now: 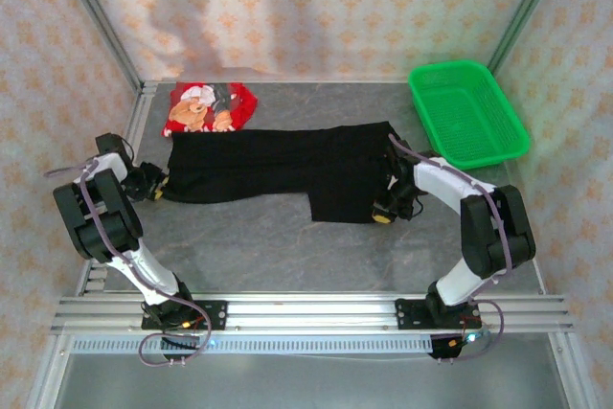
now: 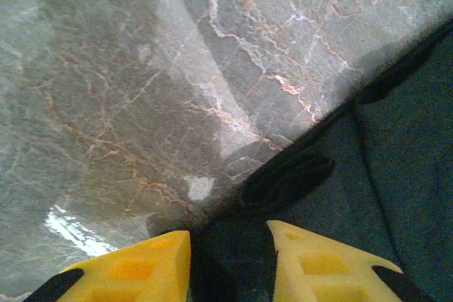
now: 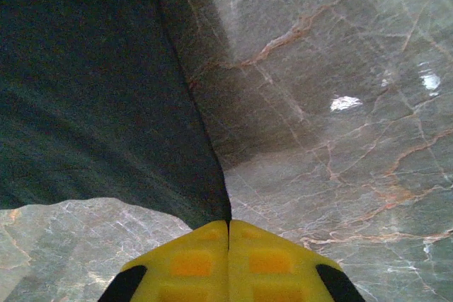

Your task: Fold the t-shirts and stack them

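1. My left gripper [image 2: 228,237]: yellow ribbed fingers apart, straddling the rumpled edge of the black shirt [image 1: 278,170] at the table's 9 o'clock.
2. My right gripper [image 3: 228,225]: fingers pressed together, pinching a pointed corner of that shirt, toward 3 o'clock.
3. Black shirt: soft matte cloth, laid as a long band across the grey, veined, glossy table [image 1: 268,246].
4. Red shirt [image 1: 206,107]: crumpled, printed, at 11 o'clock, just beside the black one's far edge.
5. Basket [image 1: 466,112]: green plastic mesh, rectangular, at 2 o'clock.
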Robot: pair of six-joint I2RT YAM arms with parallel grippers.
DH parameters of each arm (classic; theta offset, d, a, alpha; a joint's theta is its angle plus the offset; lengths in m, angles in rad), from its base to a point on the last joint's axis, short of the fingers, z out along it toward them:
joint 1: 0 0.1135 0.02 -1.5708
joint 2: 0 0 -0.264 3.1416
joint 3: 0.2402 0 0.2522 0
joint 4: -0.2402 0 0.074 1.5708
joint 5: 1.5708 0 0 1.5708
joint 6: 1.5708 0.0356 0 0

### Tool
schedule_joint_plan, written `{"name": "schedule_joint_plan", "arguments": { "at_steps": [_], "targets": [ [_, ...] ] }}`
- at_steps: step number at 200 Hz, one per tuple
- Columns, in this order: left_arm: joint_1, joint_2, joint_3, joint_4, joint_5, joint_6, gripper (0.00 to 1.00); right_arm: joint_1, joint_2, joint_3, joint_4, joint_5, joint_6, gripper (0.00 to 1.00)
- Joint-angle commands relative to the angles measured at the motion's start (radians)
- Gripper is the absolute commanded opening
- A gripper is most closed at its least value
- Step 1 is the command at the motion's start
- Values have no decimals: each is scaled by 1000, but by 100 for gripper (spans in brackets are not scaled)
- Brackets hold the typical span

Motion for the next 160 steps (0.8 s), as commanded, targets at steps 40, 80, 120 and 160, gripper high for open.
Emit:
{"name": "schedule_joint_plan", "arguments": {
  "at_steps": [40,80,120,160],
  "targets": [
    [-8,25,5,-13,-10,12,27,-7,5,8,2,4,12,0],
    [-6,1,16,-65,-13,12,8,-6,0,21,-10,17,7,0],
    [14,-162,-7,-208,-17,86,0,-12,-56,46,-53,70,3,0],
    [33,-335,-75,-318,-41,125,0,-63,-176,103,-209,90,-35,0]
  ]
}}
